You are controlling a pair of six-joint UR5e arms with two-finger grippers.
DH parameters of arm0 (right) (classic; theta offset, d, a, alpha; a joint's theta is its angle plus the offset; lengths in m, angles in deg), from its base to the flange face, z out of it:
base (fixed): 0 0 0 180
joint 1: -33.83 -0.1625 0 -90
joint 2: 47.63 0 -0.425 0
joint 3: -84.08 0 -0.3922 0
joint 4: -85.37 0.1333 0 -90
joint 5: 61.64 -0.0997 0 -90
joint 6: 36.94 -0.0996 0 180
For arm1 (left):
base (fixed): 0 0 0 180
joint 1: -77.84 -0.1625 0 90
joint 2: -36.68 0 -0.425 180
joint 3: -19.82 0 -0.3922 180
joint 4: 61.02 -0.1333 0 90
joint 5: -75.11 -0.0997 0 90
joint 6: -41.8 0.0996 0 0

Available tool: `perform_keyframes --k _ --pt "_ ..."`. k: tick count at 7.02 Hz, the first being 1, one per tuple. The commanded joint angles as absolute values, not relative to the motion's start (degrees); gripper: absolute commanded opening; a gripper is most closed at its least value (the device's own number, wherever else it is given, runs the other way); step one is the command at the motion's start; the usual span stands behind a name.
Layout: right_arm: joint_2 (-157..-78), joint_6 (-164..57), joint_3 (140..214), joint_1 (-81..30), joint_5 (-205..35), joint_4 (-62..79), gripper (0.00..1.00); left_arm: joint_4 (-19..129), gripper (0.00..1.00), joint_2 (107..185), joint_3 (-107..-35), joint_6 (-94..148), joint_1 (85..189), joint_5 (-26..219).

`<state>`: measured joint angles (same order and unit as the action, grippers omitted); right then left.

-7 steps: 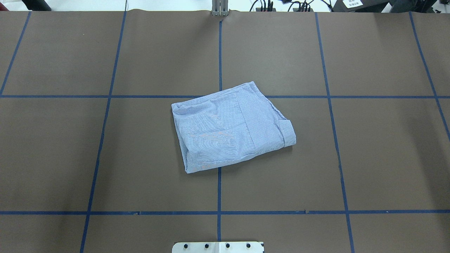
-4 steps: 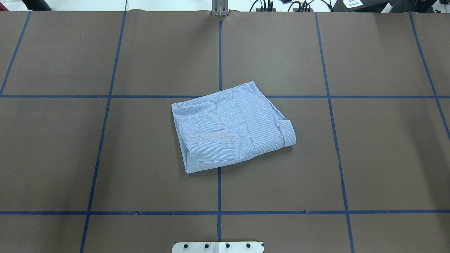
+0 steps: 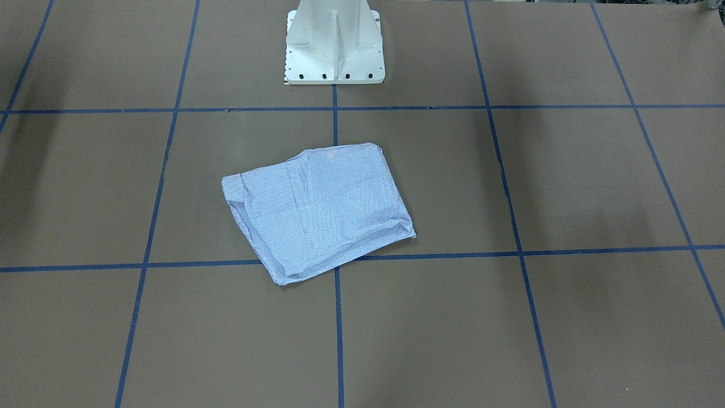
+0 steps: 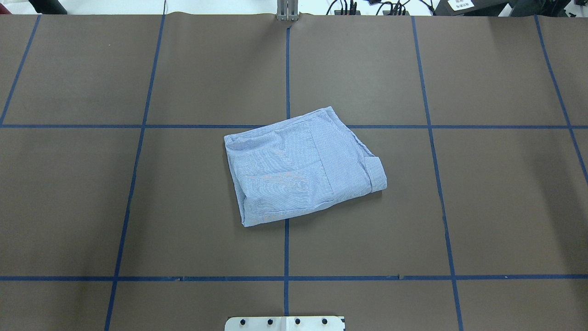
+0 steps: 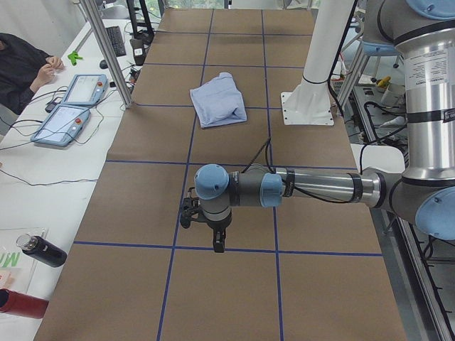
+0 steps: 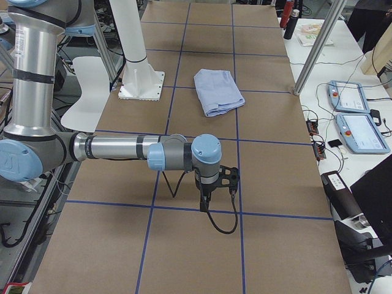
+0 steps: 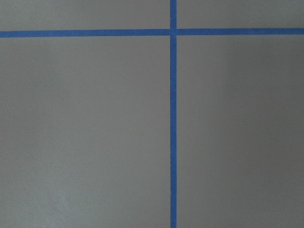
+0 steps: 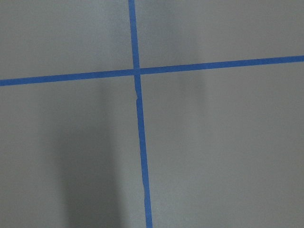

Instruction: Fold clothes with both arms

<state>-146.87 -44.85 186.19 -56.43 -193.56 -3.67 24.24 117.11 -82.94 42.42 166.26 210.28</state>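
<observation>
The shirt [image 4: 301, 168] lay as a compact, slightly skewed rectangle near the middle of the worktop [image 4: 505, 207], just in front of the pedestal [image 3: 333, 42]. It sat across a crossing of the blue tape [image 4: 286, 69]. Its layers were stacked, with a rolled cuff or hem showing at one corner, and nothing was touching it.

Both arms sat well apart from it, one toward each end of the worktop. The left arm [image 5: 313, 188] reached out level with the left end effector [image 5: 217, 241] hanging down over bare paper. The right arm [image 6: 116, 149] mirrored it, with the right end effector [image 6: 205, 199] likewise pointing down. Each wrist camera saw only brown paper and tape, so neither held cloth.

Only the side views showed the end effectors, and from there I could not tell whether their fingers stood apart or together.

The mirrored, out-of-the-way pose looked like a parked one that left the bundle clear for the cameras. Judged from the tidy stack, the folding was probably finished or very nearly so. The loose corner roll was the only part that might have wanted flattening.
</observation>
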Motion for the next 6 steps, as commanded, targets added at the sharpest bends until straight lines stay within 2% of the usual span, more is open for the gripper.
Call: perform_keyframes --k 1,6 --pt "-146.9 -44.9 186.3 -56.4 -193.8 -3.8 1.0 24.2 0.99 117.1 -83.1 42.4 166.3 210.3" --pt "-146.9 -44.9 186.4 -56.4 -193.8 -4.1 1.0 23.4 0.99 117.0 -84.4 42.8 166.3 210.3"
